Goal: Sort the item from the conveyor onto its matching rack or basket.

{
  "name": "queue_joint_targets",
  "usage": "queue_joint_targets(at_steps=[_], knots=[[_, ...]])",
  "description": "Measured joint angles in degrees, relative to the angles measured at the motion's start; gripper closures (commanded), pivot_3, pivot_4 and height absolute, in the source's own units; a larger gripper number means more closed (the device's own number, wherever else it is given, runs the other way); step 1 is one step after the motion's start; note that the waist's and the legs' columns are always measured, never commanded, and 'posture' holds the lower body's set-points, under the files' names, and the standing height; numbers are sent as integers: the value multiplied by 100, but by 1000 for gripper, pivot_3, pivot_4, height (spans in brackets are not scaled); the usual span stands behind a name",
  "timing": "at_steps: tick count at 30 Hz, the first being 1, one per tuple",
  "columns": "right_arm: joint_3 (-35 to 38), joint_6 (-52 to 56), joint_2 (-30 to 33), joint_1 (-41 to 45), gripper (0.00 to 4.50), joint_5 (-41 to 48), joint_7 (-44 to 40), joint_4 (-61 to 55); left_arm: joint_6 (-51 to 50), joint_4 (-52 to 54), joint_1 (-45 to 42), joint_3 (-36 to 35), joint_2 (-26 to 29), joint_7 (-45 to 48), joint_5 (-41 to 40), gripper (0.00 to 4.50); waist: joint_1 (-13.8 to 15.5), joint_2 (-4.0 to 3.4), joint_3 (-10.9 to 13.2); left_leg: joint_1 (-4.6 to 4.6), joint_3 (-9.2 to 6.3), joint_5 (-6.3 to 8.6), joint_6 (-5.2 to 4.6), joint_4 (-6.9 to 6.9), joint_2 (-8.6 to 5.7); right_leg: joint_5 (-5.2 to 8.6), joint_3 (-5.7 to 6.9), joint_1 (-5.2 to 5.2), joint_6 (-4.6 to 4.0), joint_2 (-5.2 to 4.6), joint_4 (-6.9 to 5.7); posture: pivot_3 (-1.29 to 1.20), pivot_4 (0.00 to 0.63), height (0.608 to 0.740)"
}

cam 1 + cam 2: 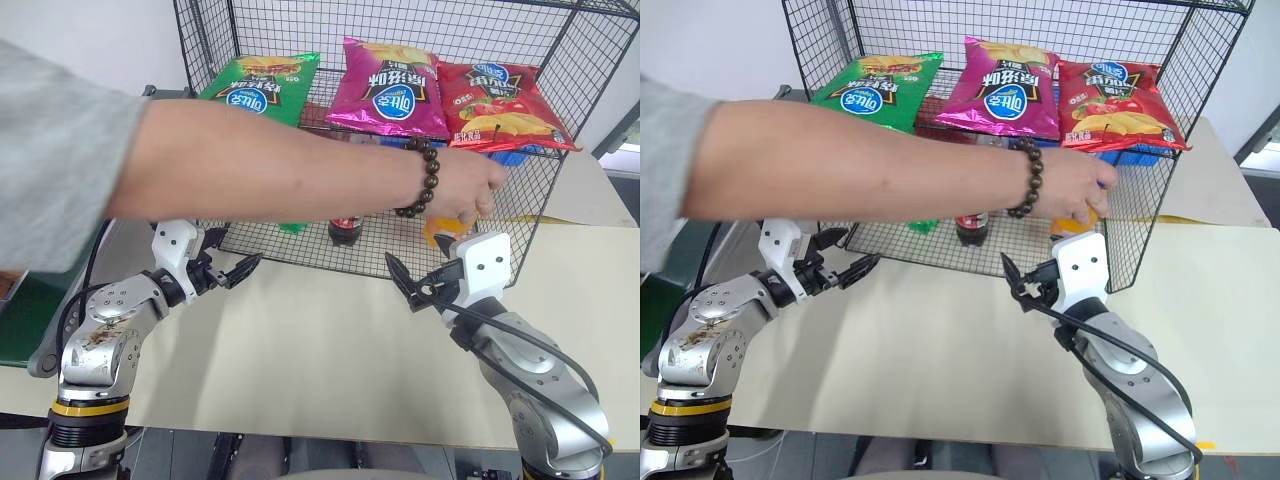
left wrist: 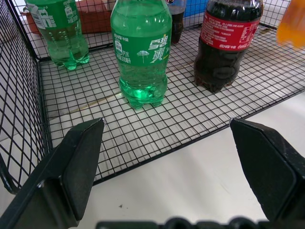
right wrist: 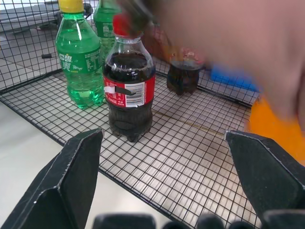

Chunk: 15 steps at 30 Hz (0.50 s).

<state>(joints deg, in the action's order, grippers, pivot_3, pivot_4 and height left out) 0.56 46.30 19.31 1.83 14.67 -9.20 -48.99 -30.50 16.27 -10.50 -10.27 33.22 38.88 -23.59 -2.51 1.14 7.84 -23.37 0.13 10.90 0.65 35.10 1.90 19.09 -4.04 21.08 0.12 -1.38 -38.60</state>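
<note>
Just ahead of right hand (image 1: 418, 281), orange soda bottle (image 1: 440, 232), inside cage (image 1: 560, 70)

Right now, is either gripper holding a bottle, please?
No: the left gripper and right gripper hang open and empty over the table.

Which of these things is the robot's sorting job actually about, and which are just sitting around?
Job:
orange soda bottle, under a person's hand
black wire cage
conveyor
left tool and right tool, both open

Lying about:
green bottles
cola bottle
chip bags
</note>
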Motion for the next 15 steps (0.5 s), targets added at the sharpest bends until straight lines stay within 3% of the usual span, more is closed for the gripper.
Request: queue_joint_targets(at_steps=[15], knots=[[-10,-1,4,16,0,3,-125,7,-10,7,145,-156,180,71,-130,19,-4,0,0,0,0,0,0,-1,1,0,0,0,0,-1,2,0,150,740]])
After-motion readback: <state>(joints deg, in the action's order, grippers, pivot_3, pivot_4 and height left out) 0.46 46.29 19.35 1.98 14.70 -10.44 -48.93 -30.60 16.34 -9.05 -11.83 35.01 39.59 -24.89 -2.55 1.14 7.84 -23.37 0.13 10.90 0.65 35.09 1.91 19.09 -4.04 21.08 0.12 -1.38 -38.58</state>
